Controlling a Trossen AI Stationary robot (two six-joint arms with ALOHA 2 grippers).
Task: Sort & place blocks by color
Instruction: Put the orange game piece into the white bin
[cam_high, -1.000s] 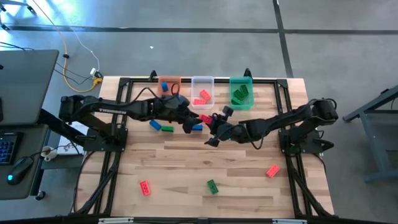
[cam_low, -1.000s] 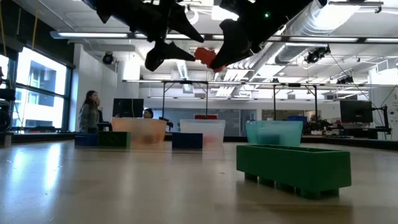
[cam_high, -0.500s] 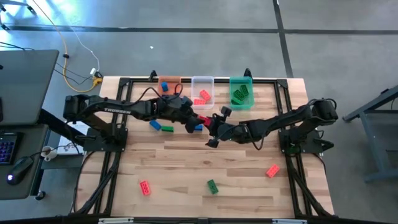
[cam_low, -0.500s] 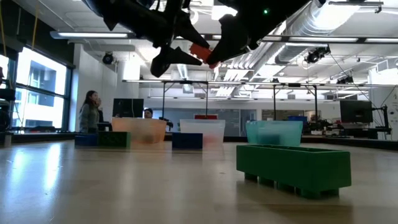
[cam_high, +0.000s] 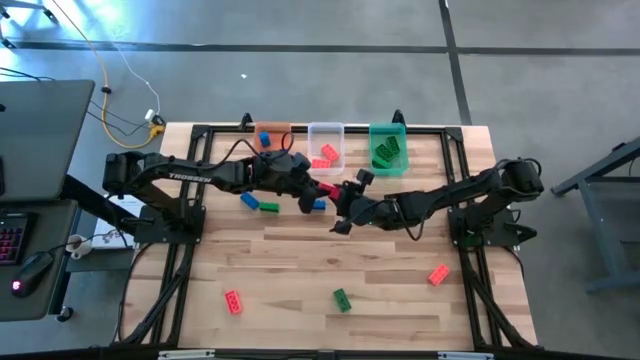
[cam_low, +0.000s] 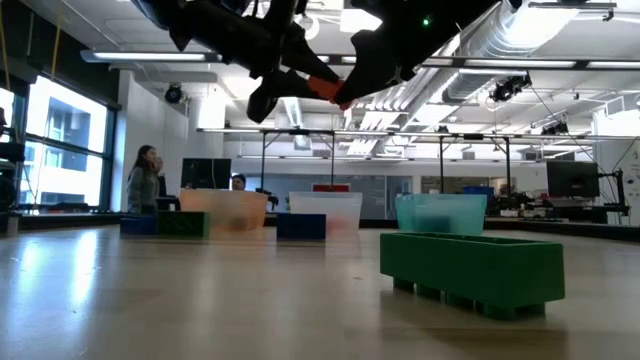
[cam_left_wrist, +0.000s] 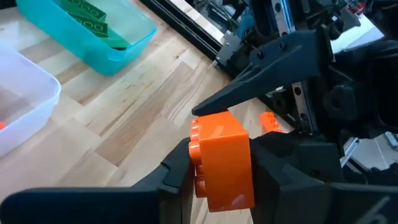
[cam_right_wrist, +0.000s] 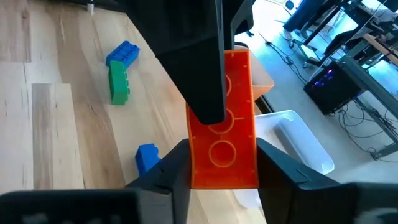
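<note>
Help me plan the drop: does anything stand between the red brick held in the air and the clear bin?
Nothing visible does. The left gripper holds the red brick against the right gripper, and the clear bin stands open beyond.

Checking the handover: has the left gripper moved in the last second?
Barely. In the high view the left gripper has stayed almost in place and closed on the red block.

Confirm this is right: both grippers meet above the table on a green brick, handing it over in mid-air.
Wrong colour: the brick between the left gripper and right gripper is red-orange, as both wrist views show. They do meet on it above the table.
</note>
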